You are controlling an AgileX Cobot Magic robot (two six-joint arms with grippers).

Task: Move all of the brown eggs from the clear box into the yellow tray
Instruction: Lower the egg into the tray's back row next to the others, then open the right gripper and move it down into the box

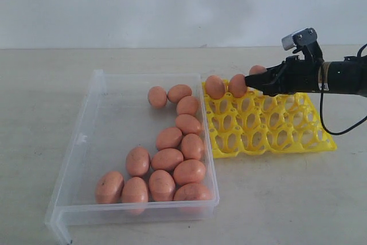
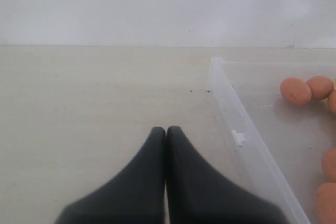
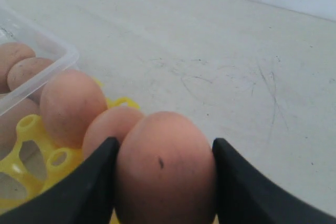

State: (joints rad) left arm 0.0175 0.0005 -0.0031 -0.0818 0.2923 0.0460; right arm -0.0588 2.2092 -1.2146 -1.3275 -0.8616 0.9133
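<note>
Transparent, colourless plastic forms the clear box [image 1: 83,136], a shallow rectangle with low walls and a small clasp on one long side. It lies on the left of the exterior view. Just beside its right wall sits the yellow tray [image 1: 269,151], a bright plastic openwork grid of round cups with pointed posts between them. Both rest on a pale, matt table [image 1: 287,199] marked with faint scratches, and a plain whitish wall [image 1: 172,4] rises behind.

The brown eggs [image 1: 167,159] are smooth ovals, reddish-tan, a few finely speckled. Most lie loose in the box, crowded toward its right half and near corner, many touching. Two stand in the far row of the tray, side by side at the end nearest the box.

The right gripper [image 1: 255,78] is clamped on a third egg [image 3: 164,177], which bears a small dark fleck, with black fingers [image 3: 89,182] pressed on either side. This egg sits at the tray's far row, next to the two seated ones; whether it touches a cup cannot be told. The left gripper [image 2: 166,132] is clenched with nothing between its dark, tapered jaws, above bare table just outside the box's wall.
</note>
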